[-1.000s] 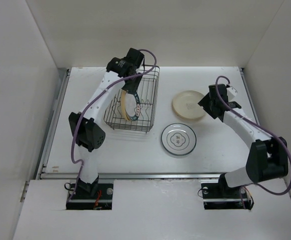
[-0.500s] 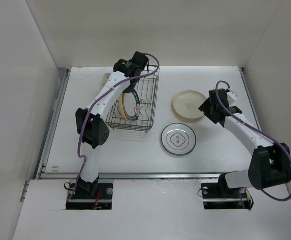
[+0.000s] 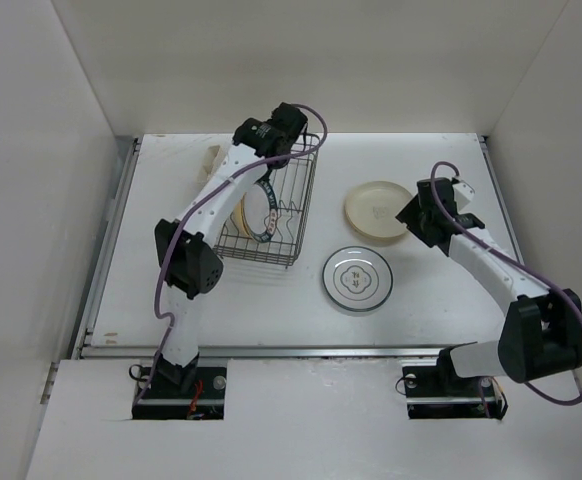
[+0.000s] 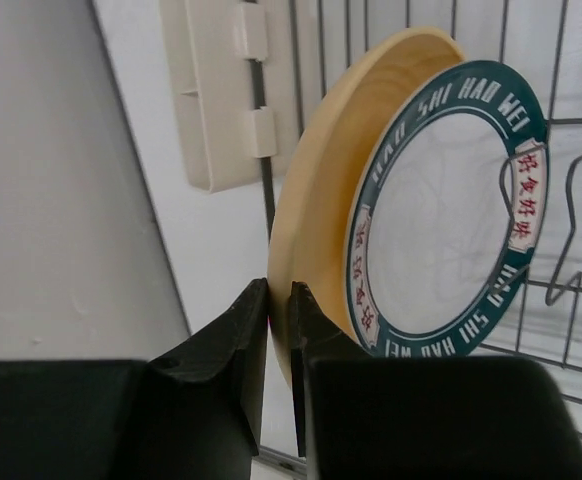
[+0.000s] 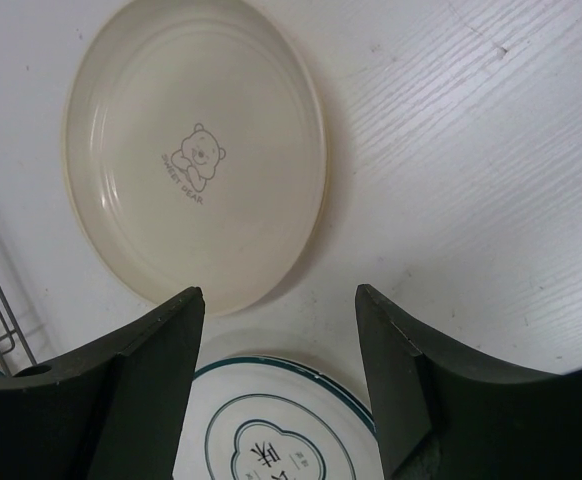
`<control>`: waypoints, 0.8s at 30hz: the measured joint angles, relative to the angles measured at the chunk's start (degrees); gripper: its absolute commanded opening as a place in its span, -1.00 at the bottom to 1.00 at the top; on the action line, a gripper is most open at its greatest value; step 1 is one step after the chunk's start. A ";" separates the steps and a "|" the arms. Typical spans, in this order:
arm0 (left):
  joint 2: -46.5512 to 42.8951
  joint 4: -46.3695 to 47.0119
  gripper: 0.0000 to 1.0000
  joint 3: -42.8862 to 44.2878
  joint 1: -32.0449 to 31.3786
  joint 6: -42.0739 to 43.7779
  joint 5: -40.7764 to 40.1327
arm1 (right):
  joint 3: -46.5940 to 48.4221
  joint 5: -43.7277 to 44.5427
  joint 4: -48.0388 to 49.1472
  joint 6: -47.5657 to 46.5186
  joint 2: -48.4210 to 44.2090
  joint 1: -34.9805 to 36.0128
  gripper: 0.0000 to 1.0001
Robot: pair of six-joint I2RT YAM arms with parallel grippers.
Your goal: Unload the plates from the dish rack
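- From above, the dish rack (image 3: 293,225) is seen by the worktop's (image 3: 451,300) far edge, left of centre.
- Left wrist: the tan plate (image 4: 316,200) is pinched at its rim by the left gripper (image 4: 279,340); "HAO SHI HAO WEI" is read on the green-rimmed plate (image 4: 441,220) beside it.
- Right wrist: the right gripper (image 5: 276,300), jaws spread wide, is held over a cream plate (image 5: 191,150) marked "SWEET BEAR".

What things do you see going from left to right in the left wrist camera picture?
cream plastic piece → tan-yellow plate → green-rimmed white plate
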 measured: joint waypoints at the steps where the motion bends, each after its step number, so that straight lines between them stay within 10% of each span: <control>1: 0.00 0.24 -1.00 -0.13 -0.74 0.66 -1.70 | 0.00 0.02 -0.02 0.00 0.00 0.11 0.36; 16: -6.75 21.68 -1.00 -0.66 -6.36 16.04 -24.50 | -0.15 -3.48 2.05 -5.55 -4.83 2.08 0.36; 21: -8.41 25.62 -1.00 -0.66 -7.28 17.31 -24.37 | -3.17 -14.32 11.19 -10.08 -11.21 2.64 1.00; 24: -10.19 24.72 -1.00 -0.63 -7.48 14.86 -19.61 | -4.70 -21.68 15.76 -11.67 -14.05 2.67 1.00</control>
